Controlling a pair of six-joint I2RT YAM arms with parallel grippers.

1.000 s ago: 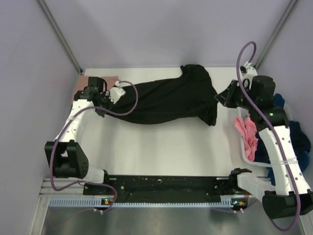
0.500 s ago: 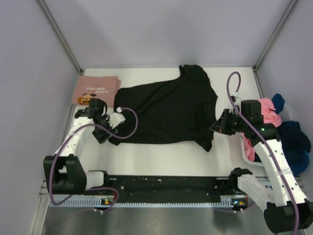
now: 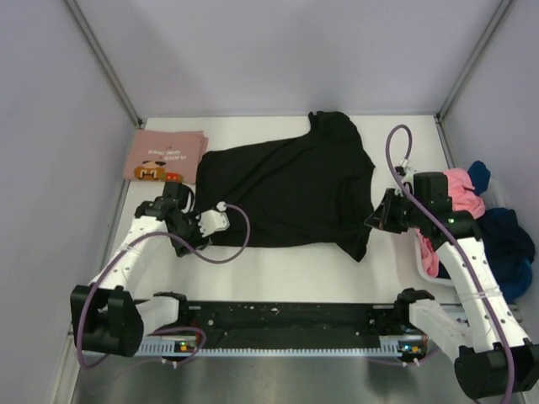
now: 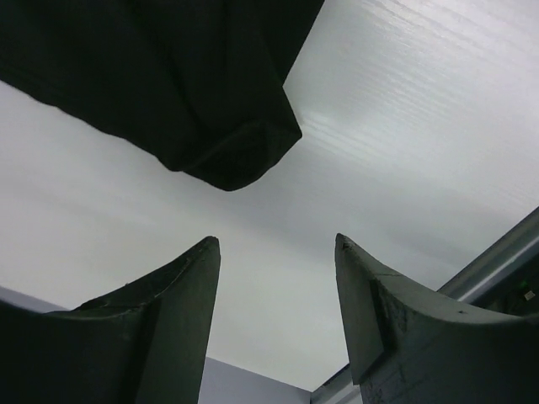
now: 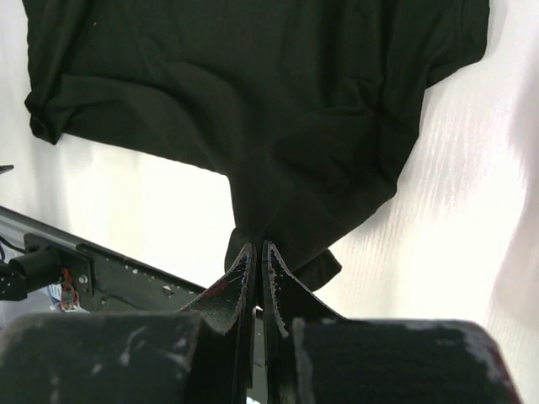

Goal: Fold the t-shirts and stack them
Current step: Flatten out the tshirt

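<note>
Black cloth t-shirt (image 3: 286, 185) lies spread out on the white tabletop (image 3: 295, 269), roughly in the middle of the work area. A lump of the cloth juts toward the far edge.

Left tool (image 4: 274, 244) sits at the shirt's near-left corner, just above the tabletop. Its fingers are spread wide with nothing between them. In the left wrist view the rounded, rolled-over corner of the shirt sits just ahead of the fingertips. It touches neither finger, and bare tabletop shows in between.

Right tool (image 5: 255, 248) is at the shirt's near-right corner. Its fingers are pressed together with a pinch of black fabric caught at the tips. From that pinch the cloth fans out away from the tool across the tabletop, with creases running into the pinched spot. In the overhead view the shirt lies between the two tools, left tool at its near-left edge and right tool at its right edge.

Folded pink t-shirt with a cartoon print (image 3: 164, 156) lies flat at the far-left corner of the tabletop, just beside the black shirt's left edge; cannot tell whether they touch. It is farther back than the left tool.

Loose heap of pink, navy and blue t-shirts (image 3: 497, 231) sits at the right edge, partly hidden behind the right arm.
</note>
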